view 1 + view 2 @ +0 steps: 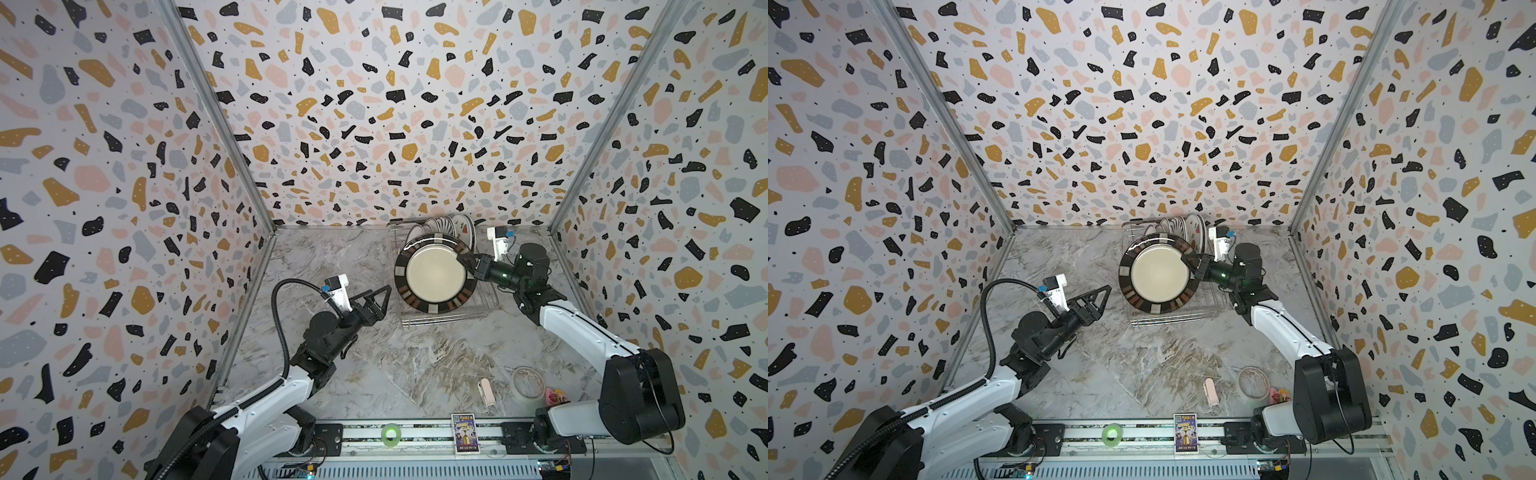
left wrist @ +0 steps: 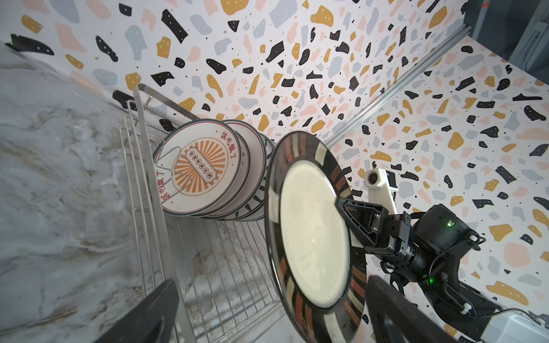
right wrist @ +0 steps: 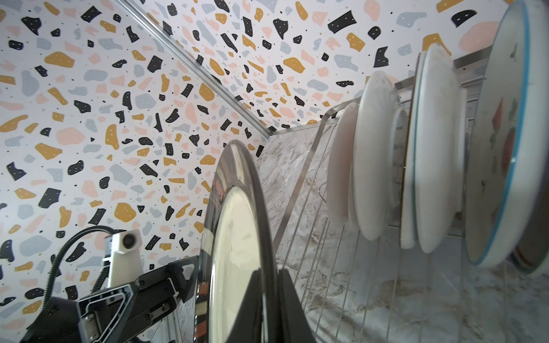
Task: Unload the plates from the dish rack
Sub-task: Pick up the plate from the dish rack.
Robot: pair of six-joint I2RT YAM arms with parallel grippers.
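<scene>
cream plate (image 1: 435,273) with dark brown-striped rim; silver rack (image 1: 449,318); orange-sunburst plate (image 2: 197,169).

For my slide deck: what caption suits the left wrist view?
Right gripper holds a brown-rimmed plate over the dish rack; other plates stand racked behind.

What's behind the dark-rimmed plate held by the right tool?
The dish rack, with the other plates standing on edge at its far end. In both top views the held plate covers much of the rack's wires and those plates' lower parts.
</scene>
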